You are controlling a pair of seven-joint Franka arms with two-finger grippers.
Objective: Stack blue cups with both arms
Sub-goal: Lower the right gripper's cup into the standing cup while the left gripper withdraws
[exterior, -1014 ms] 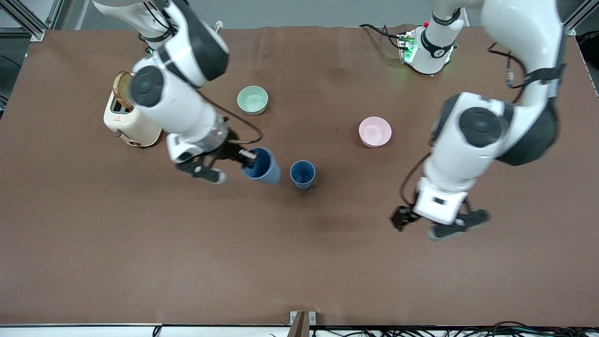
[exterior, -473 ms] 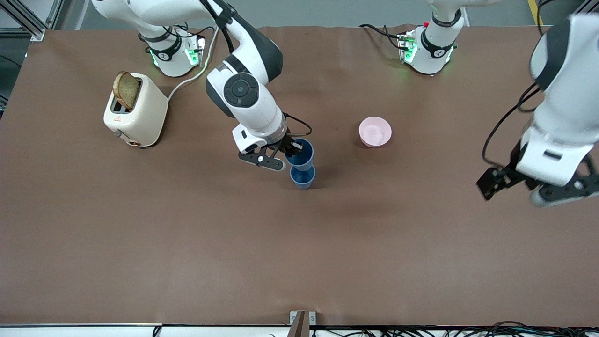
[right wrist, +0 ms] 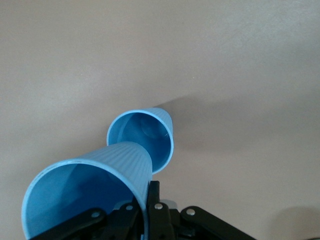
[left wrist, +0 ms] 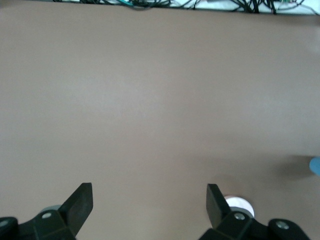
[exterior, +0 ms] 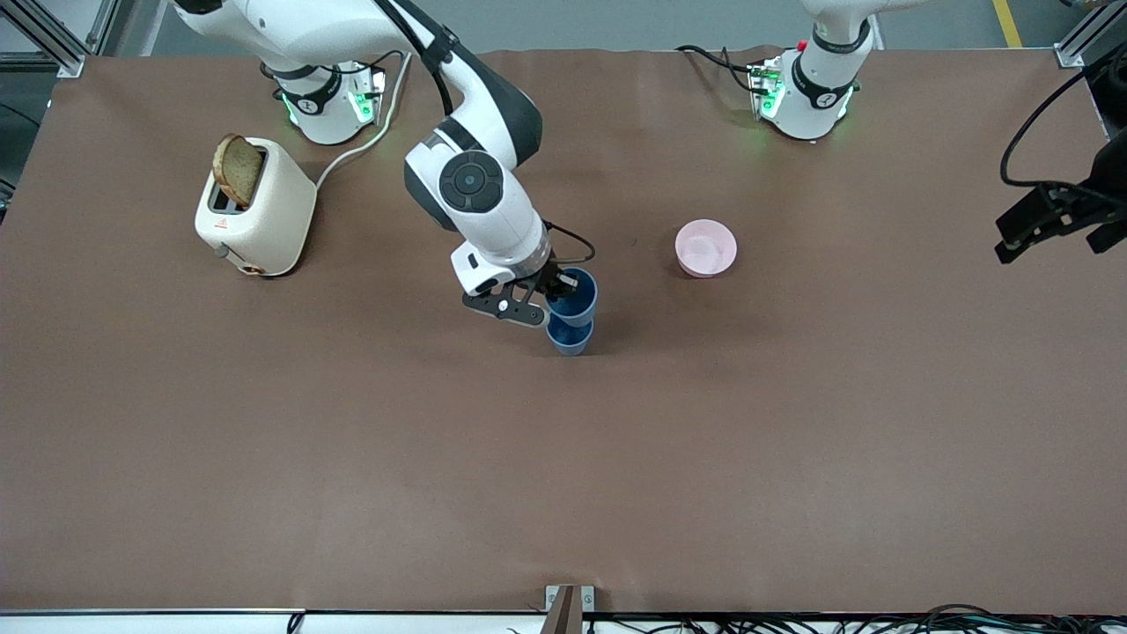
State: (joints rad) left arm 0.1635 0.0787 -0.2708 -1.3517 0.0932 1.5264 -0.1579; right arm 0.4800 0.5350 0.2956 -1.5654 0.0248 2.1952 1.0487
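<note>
One blue cup (exterior: 570, 338) stands upright on the brown table near the middle. My right gripper (exterior: 552, 291) is shut on the rim of the second blue cup (exterior: 574, 296), one finger inside and one outside. It holds that cup tilted, just over the standing cup, with its base at the standing cup's mouth. The right wrist view shows the held cup (right wrist: 90, 195) close up, pinched by my right gripper (right wrist: 146, 200), with the standing cup (right wrist: 142, 134) under it. My left gripper (exterior: 1052, 224) is open and empty, up over the left arm's end of the table; it also shows in the left wrist view (left wrist: 150, 192).
A cream toaster (exterior: 255, 216) with a slice of bread in it stands toward the right arm's end. A pink bowl (exterior: 705, 247) sits toward the left arm's side of the cups. The pale green bowl is hidden by the right arm.
My right gripper carried its blue cup from beside the toaster side to over the standing cup and lowered it. My left arm swung away toward its end of the table.
</note>
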